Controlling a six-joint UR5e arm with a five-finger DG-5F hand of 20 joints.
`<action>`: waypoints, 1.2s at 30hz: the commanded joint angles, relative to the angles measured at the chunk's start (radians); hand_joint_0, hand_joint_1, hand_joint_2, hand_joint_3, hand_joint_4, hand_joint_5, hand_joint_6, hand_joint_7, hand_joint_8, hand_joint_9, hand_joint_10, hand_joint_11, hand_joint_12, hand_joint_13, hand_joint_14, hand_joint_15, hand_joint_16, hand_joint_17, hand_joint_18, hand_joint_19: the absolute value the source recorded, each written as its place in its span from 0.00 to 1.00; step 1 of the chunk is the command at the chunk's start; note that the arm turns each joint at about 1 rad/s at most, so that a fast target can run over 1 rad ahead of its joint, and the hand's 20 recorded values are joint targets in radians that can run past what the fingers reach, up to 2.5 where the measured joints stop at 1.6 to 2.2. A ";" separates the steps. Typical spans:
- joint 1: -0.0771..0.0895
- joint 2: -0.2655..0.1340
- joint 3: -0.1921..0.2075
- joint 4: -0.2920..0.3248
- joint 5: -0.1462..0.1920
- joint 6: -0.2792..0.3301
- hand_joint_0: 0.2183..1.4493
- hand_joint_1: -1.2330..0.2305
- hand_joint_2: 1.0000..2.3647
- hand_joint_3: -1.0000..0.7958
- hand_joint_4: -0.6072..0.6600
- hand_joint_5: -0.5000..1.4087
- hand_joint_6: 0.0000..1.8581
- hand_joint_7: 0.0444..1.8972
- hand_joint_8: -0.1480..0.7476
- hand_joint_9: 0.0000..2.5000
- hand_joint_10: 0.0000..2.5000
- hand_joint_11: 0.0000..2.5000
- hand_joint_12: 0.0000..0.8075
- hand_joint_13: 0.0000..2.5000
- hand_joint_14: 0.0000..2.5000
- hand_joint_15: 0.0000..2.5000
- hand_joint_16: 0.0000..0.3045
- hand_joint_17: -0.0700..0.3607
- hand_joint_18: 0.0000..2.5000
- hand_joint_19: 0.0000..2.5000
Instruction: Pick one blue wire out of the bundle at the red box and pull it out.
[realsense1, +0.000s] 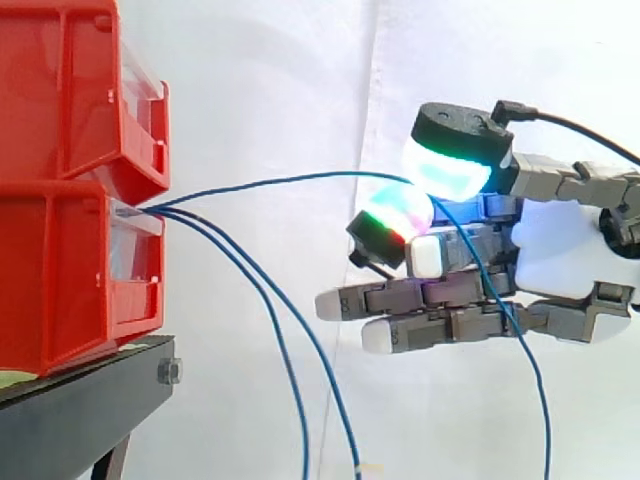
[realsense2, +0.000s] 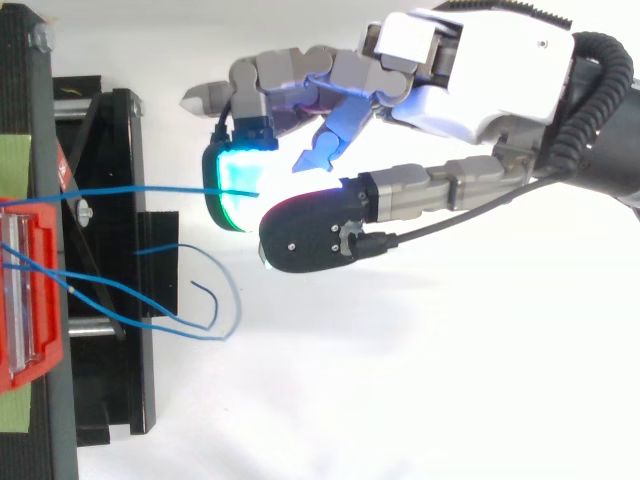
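Side view: two red bins, the upper (realsense1: 60, 90) stacked on the lower (realsense1: 60, 290), stand at the left on a black stand (realsense1: 90, 400) before the white curtain (realsense1: 280, 80). Blue wires come out of the front of the lower bin. One blue wire (realsense1: 280, 181) runs in a shallow arch to the right, away from the bin, and ends between two glowing pads of the hand (realsense1: 560, 245). Beyond the pads it drops across the hand and hangs to the bottom edge. The hand is closed on this wire in a pinch. The thumb pad (realsense1: 450, 170) above glows cyan and white, and a finger pad (realsense1: 400, 212) below it glows red and green. The remaining fingers (realsense1: 400, 300) lie straight, pointing left toward the bins, below the pinch and clear of the wire's taut stretch. Two loose blue wires (realsense1: 303, 440) sag from the same bin opening and hang down between the stand and the hand.

Top view: the hand (realsense2: 480, 90) comes in from the upper right. The held wire (realsense2: 150, 190) runs nearly straight from the red bin (realsense2: 48, 330) at the left edge across the black stand (realsense2: 110, 380) to a pad glowing cyan and green (realsense2: 232, 190). The black-backed thumb (realsense2: 310, 235) closes against that pad from below. The loose wires (realsense2: 200, 337) curl in a loop just beyond the stand's right side, well apart from the hand.
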 joint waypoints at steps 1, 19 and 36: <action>0.002 -0.001 0.000 -0.030 0.000 -0.012 0.32 0.33 0.02 0.50 0.50 0.27 0.30 0.84 0.40 0.20 0.00 0.00 0.45 0.07 0.00 0.03 0.17 0.44 0.12 0.12; 0.002 -0.001 0.000 -0.150 0.000 -0.017 0.31 0.33 0.02 0.49 0.48 0.27 0.28 0.86 0.40 0.16 0.00 0.00 0.47 0.07 0.00 0.01 0.17 0.44 0.11 0.11; 0.003 -0.001 0.000 -0.174 -0.002 -0.017 0.31 0.33 0.01 0.49 0.50 0.27 0.31 0.83 0.37 0.15 0.00 0.00 0.44 0.03 0.00 0.00 0.17 0.43 0.04 0.06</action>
